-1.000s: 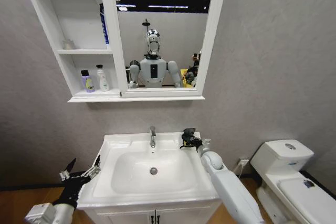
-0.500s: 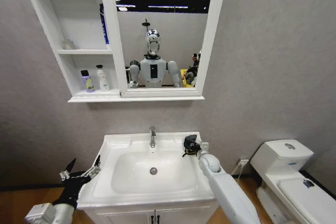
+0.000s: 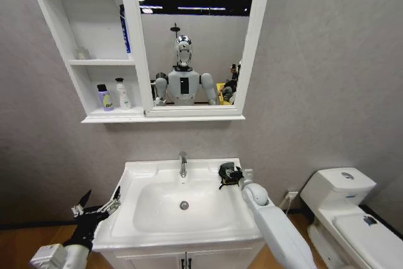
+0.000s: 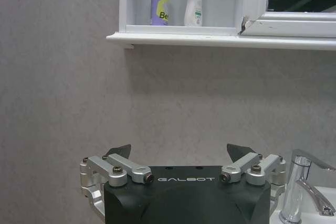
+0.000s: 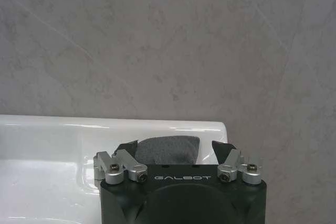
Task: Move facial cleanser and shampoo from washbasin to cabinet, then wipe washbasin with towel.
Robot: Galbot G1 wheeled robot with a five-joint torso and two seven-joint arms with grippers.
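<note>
The white washbasin sits below the wall cabinet. A purple bottle and a white bottle stand side by side on the cabinet's lowest shelf; I cannot tell which is the facial cleanser and which the shampoo. My right gripper is down at the basin's back right corner. In the right wrist view its gripper is open, with the dark grey towel lying between the fingers on the rim. My left gripper hangs open and empty left of the basin.
A chrome tap stands at the back of the bowl and a round drain sits in its middle. A white toilet is close on the right. The mirror joins the cabinet. Vanity doors are below.
My right gripper has set the towel down on the rim at the basin's back right corner. The left arm has stayed where it was.
</note>
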